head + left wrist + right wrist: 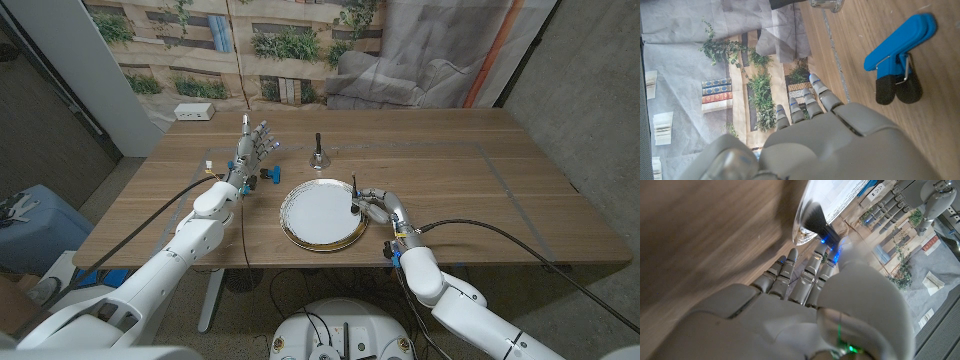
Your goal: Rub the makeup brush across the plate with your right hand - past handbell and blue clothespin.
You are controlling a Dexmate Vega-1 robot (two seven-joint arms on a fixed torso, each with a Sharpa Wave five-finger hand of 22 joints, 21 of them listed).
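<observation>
A white plate with a gold rim (322,238) lies at the table's middle front. My right hand (381,210) is at its right edge and holds a black makeup brush (354,194), whose bristles (813,221) touch the plate's rim (805,215). A small handbell (318,156) stands behind the plate. A blue clothespin (269,175) (900,42) lies left of the plate, close to my left hand (252,150). That left hand (840,135) hovers level with fingers spread and pointing forward, holding nothing.
A white power strip (194,112) lies at the table's far left corner. Behind the table hangs a printed backdrop of plants and shelves (290,40). A black cable (500,235) trails from my right arm across the table's right side.
</observation>
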